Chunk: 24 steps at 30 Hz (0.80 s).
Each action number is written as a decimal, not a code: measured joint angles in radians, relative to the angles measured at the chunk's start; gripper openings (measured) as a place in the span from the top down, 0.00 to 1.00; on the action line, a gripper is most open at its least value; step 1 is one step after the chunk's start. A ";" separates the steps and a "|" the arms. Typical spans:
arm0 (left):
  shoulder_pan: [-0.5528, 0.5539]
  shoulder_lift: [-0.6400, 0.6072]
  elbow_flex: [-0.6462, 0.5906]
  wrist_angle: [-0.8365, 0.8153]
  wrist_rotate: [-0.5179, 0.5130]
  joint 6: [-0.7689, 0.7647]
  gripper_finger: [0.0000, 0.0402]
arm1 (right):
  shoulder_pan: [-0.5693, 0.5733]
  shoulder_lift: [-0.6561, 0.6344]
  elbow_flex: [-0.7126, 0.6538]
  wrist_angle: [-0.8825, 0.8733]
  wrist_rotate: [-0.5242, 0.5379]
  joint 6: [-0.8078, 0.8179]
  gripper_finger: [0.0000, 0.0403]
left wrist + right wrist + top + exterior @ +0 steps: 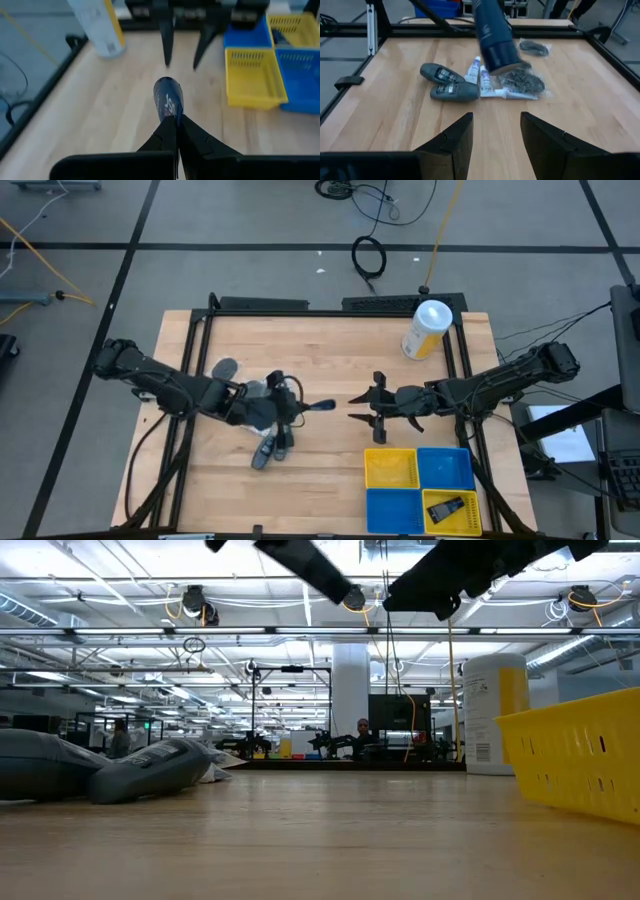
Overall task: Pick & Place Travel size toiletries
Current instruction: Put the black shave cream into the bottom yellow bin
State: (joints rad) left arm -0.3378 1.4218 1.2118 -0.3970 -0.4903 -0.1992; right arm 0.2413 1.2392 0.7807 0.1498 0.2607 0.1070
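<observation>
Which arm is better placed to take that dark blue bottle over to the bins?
Probably the right. Its open claw faces the bottle that the left claw holds out, and the bins sit beside it.

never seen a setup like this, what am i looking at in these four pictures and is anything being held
Two robot arms work at a wooden table. One picture looks straight down, one looks level across the tabletop, and two come from cameras on the arms' wrists. The left gripper is shut on a dark blue oblong toiletry and holds it out toward the right gripper, which is open and empty, facing it. On the table lie more toiletries: two dark grey pieces, small white tubes and wrapped round pieces. A white-and-yellow canister stands farther back. A blue-and-yellow compartment tray already holds one dark item.
</observation>
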 joint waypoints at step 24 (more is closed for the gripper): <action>0.085 0.083 0.000 0.238 0.150 0.192 1.00 | -0.021 0.000 -0.001 0.086 0.056 -0.094 0.61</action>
State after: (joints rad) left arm -0.2527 1.5051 1.2118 -0.1593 -0.3402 -0.0067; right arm 0.2205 1.2392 0.7795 0.2355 0.3169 0.0127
